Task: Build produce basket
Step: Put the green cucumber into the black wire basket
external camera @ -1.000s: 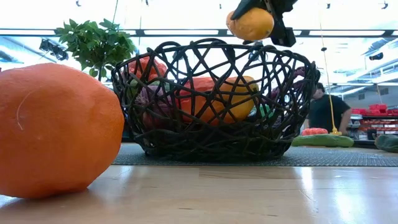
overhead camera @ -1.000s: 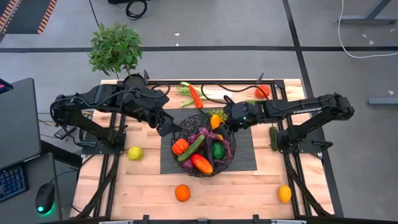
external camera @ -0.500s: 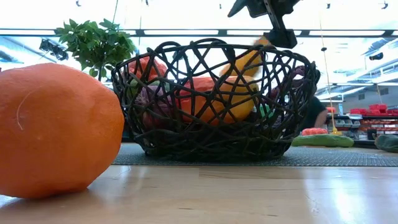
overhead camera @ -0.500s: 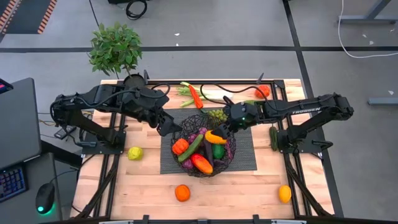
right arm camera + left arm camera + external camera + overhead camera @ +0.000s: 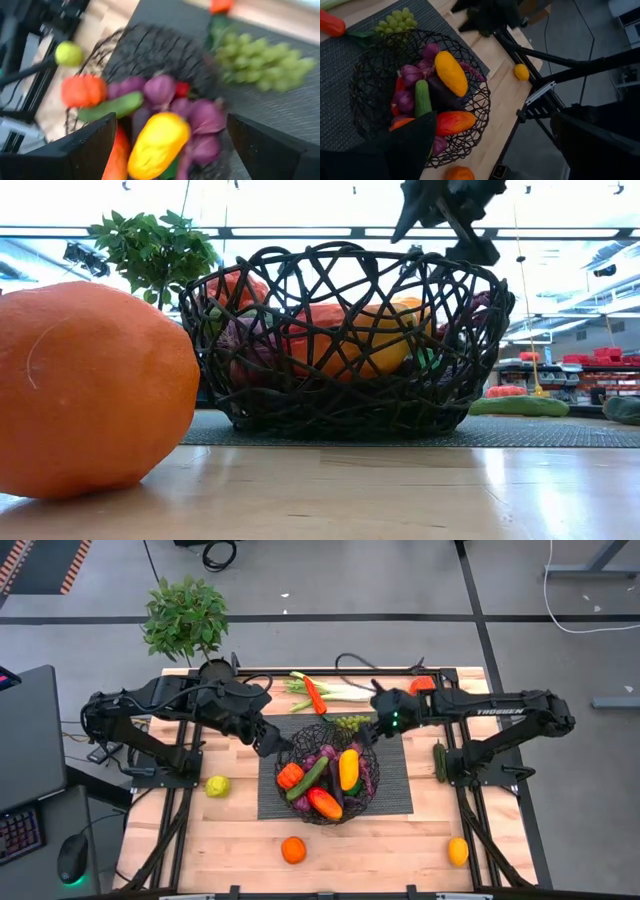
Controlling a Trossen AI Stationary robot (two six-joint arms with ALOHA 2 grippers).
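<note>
The black wire basket [image 5: 328, 772] stands on a dark mat [image 5: 395, 780] at the table's middle, filled with produce. A yellow fruit [image 5: 348, 768] lies on top of that produce, also visible in both wrist views [image 5: 451, 73] [image 5: 157, 145]. My right gripper [image 5: 373, 732] hangs open above the basket's far right rim, near the green grapes [image 5: 350, 723], with nothing between its fingers. My left gripper [image 5: 268, 745] hovers open by the basket's far left rim, also with nothing in it. The low view shows the basket [image 5: 345, 340] with my right gripper [image 5: 440, 225] above it.
Loose on the table: a leek [image 5: 335, 692] and red pepper [image 5: 315, 696] at the far edge, a tomato [image 5: 422, 686], a cucumber [image 5: 439, 760], a lime-green fruit [image 5: 217, 785], an orange [image 5: 292, 850] and a yellow-orange fruit [image 5: 458, 851] near the front. A potted plant [image 5: 185, 620] stands far left.
My right gripper has opened and let go of the yellow fruit, which has dropped into the basket and now lies on the other produce. The gripper has then drawn back toward the table's far right, off the basket's middle toward its rim.
</note>
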